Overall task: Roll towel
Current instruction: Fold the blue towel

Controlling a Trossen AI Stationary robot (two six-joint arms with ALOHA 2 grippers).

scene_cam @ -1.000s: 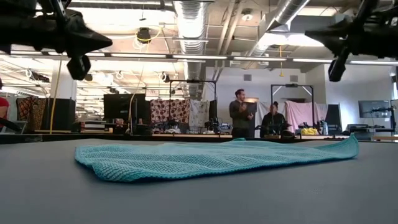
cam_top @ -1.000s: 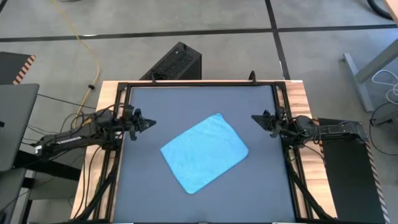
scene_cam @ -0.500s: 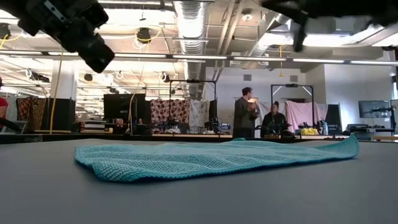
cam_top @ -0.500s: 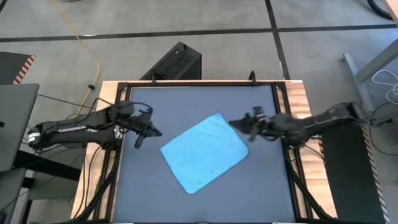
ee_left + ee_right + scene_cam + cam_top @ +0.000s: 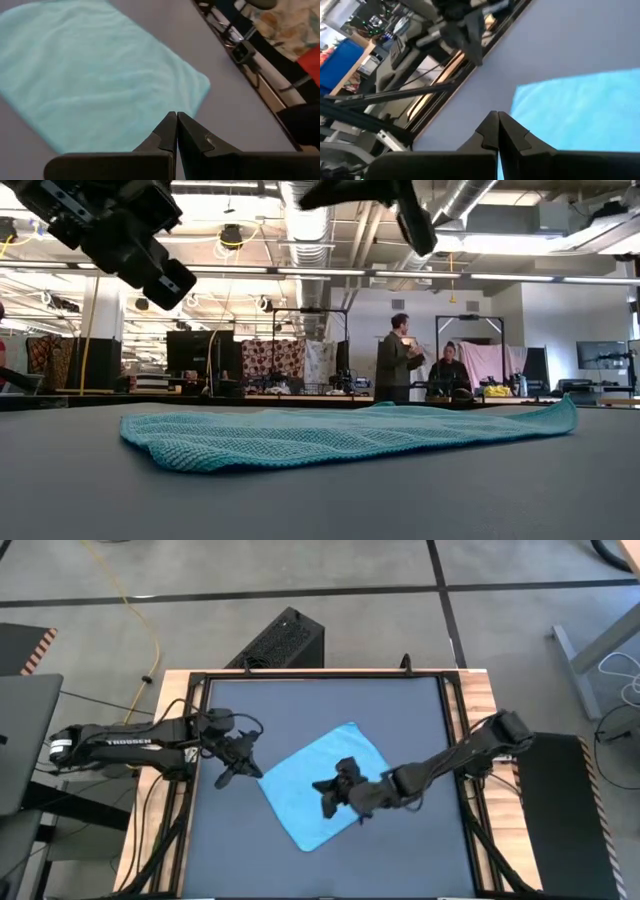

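Observation:
The light blue towel lies spread flat on the dark tabletop, set at a slant to the table's edges. In the low view the towel rests on the table with its right corner slightly raised. My left gripper hangs shut just left of the towel's left corner, above the table; its shut fingertips face the towel. My right gripper is shut and hovers over the towel's middle, well above it. Its wrist view shows the towel beyond the shut tips.
Bare tabletop surrounds the towel, framed by black rails and wooden edges. A black box stands on the floor beyond the far edge. A laptop sits off the left side. People stand far back in the room.
My right gripper has swept from the table's right edge toward the left, sinking a little, and now hangs over the towel. My left gripper has moved from the left edge toward the towel's left corner, turning as it went. The towel has stayed still.

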